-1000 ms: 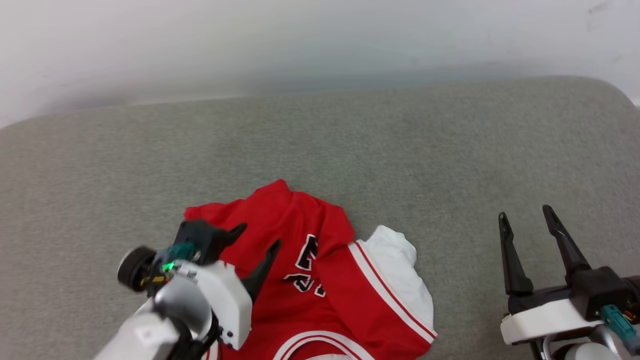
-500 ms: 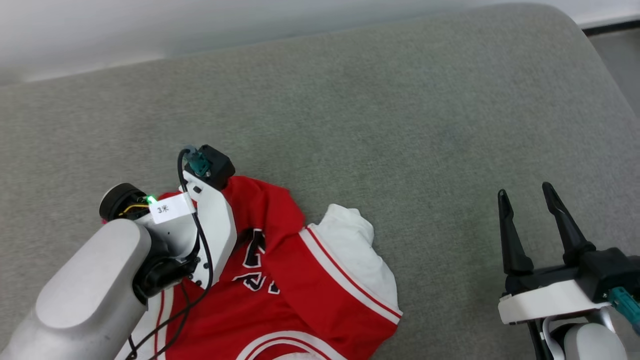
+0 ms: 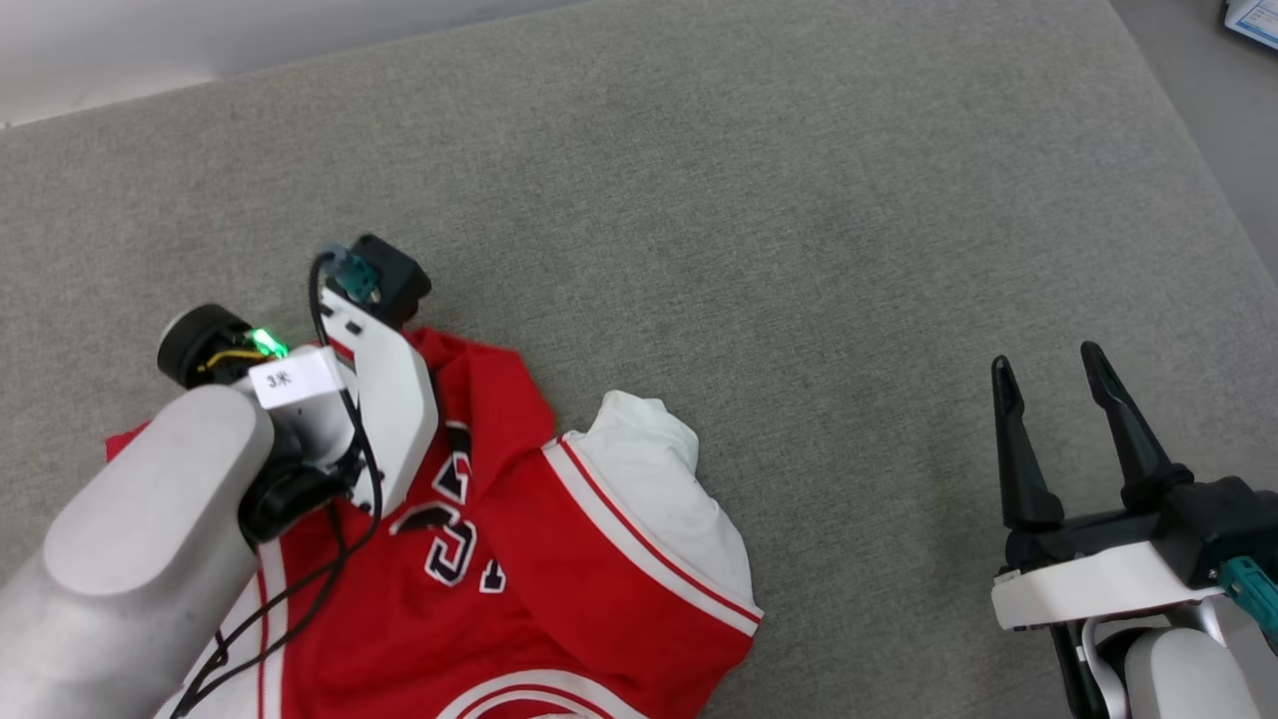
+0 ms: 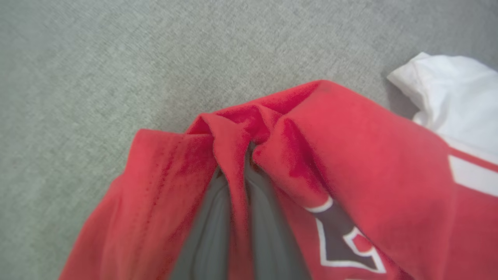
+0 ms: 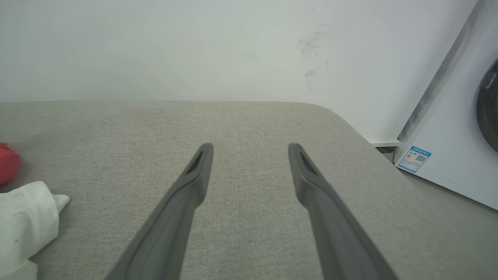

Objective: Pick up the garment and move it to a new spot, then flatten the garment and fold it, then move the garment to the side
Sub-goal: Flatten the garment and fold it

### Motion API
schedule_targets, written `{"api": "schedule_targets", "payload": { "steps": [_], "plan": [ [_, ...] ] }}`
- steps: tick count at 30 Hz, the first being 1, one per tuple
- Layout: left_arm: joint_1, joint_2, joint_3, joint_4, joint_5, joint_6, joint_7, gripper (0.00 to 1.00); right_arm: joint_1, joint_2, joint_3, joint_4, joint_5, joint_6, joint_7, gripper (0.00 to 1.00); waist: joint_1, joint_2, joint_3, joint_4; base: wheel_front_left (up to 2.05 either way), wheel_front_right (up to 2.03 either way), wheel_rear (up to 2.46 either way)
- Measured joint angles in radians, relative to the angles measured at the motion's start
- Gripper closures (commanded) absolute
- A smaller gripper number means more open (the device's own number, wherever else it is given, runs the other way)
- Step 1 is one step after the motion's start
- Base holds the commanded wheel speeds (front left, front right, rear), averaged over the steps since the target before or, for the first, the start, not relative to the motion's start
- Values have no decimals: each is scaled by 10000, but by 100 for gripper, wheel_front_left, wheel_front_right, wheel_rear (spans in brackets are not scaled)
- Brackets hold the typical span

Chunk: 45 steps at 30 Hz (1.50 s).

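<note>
Left gripper (image 4: 245, 175): its two dark grey fingers (image 4: 210, 233) are pressed together on a bunched fold of the red jersey-style garment (image 3: 559, 559) with black, white-outlined number print. The clamp shows in the left wrist view; in the head view the white wrist housing covers the fingers and the pinch point. Right gripper (image 3: 1045, 359): fingers apart, nothing between them, well right of the garment.

The garment lies crumpled on the near-left part of the grey upholstered cushion (image 3: 749, 250), held at its far edge. The white short sleeve (image 3: 659, 479) with red-and-white striped trim sticks out on its right side. The right wrist view catches that sleeve at its left edge, plus a bit of red.

The right wrist view also shows the white wall (image 5: 194, 46) beyond the cushion's far edge, and at the far right a white appliance (image 5: 447, 136) with a dark round door and a blue label (image 5: 414, 158), standing on grey floor.

The pale grey left forearm (image 3: 130, 559) comes in from the near-left corner and covers the garment's left part, wrist tipped down. The right arm sits near right, fingers pointing far, above bare cushion.
</note>
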Motion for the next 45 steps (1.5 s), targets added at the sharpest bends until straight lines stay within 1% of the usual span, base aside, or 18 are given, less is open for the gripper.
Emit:
{"api": "schedule_targets", "payload": {
  "steps": [6,14,18,19,20,23,27,29,32,36,41,45],
  "plan": [
    [-1094,-385,167,660,723,2,-1843,100,-15,-2,-6,4,2,0,0,0,0,0,-183,-170,0,0,0],
    [-2719,-901,75,1597,1885,50,-3480,100,-80,0,109,-6,125,0,0,0,-1,0,-65,-459,0,0,0],
    [-3260,-1131,46,2203,2387,284,-4251,100,-80,-2,121,-4,209,0,0,0,0,0,13,-530,0,0,0],
    [-3309,-1185,6,2428,2481,364,-4353,82,-80,-2,125,-2,213,0,0,0,0,0,23,-529,0,0,0],
    [-3332,-1231,-67,2656,2560,385,-4370,0,-81,-6,138,8,232,0,0,0,0,0,22,-520,0,0,0],
    [-3243,-1369,-219,3273,2485,345,-4362,0,-118,-2,207,36,288,0,0,0,-1,0,-27,-459,0,0,0],
    [-2908,-1507,-426,3730,2255,194,-4567,0,-130,-4,198,63,253,0,0,0,0,0,-186,-287,0,0,0],
    [-2773,-1519,-443,3741,2169,165,-5001,0,-128,-4,199,69,142,0,0,0,0,0,-306,-161,0,0,0],
    [-2745,-1530,-263,3605,2088,178,-6029,0,-108,-2,88,71,-73,0,0,0,-1,0,-522,81,0,0,0],
    [-2454,-1507,48,3471,1931,414,-6922,0,14,0,-54,107,-433,0,0,0,-1,0,-894,511,0,0,0],
    [-1726,-1340,591,2731,1601,865,-8059,0,281,-2,-251,182,-872,-2,0,0,-1,0,-1453,1179,0,0,0],
    [-446,-1083,1047,1789,1361,1511,-8571,0,448,-2,-357,272,-1051,0,0,0,-1,0,-1929,1779,0,0,0]
  ]
}}
